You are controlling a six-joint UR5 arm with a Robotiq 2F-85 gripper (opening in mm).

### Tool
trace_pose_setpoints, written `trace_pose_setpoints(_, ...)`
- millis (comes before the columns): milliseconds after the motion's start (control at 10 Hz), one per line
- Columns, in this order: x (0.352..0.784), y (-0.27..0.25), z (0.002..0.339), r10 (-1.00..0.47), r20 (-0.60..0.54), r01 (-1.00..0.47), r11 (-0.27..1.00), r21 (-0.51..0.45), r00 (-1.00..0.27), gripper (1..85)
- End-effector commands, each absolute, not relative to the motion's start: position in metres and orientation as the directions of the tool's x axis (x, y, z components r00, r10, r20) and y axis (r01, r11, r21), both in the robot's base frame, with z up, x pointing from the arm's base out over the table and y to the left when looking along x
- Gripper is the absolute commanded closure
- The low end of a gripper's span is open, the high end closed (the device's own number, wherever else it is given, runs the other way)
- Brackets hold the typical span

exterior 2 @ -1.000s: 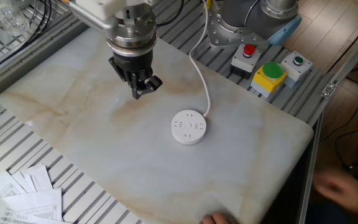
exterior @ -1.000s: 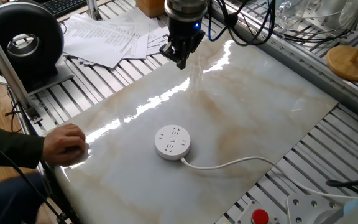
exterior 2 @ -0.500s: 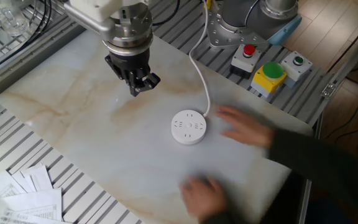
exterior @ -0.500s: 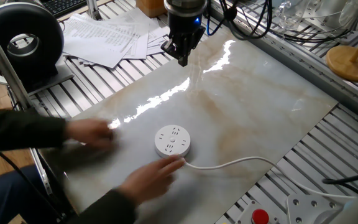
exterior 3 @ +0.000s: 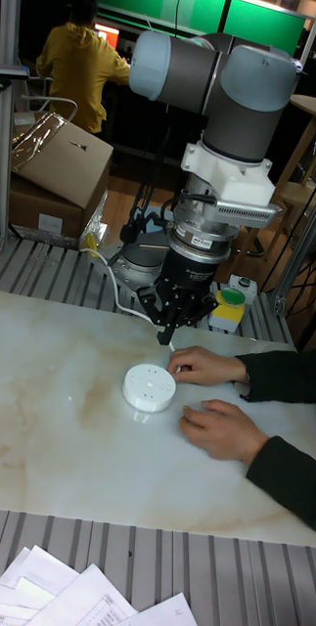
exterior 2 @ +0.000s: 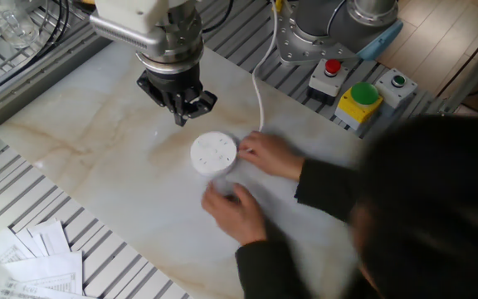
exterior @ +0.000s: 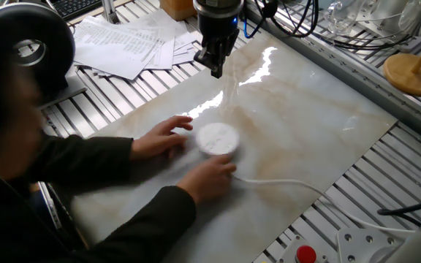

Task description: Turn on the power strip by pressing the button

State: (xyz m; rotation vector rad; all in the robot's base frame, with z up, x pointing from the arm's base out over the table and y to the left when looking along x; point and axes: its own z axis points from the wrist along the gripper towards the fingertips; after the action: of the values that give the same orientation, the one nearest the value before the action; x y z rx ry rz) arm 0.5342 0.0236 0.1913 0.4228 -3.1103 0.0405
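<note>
power strip [exterior 2: 213, 153]: round white puck, flat on the marble counter [exterior 2: 98, 174], thin white cord [exterior: 283, 184] trailing off. a person's two hands flank it, one hand [exterior 2: 265, 155] touching its edge, the other hand [exterior 2: 235, 212] just beside it. gripper [exterior 2: 182, 110]: above the counter near the strip, apart from it, holding nothing; finger gap cannot be told. loose papers [exterior: 126, 44] beyond the counter edge.
</note>
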Motion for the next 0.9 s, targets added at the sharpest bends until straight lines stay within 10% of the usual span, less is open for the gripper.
trace_pose_setpoints(0,0.540,0.024,0.193,-0.335,-0.012,-0.335,0.942,-0.028,-0.942,84.7)
trace_pose_setpoints(800,0.504,0.034,0.126,-0.493,-0.021,-0.484,0.861,-0.154,-0.870,84.7)
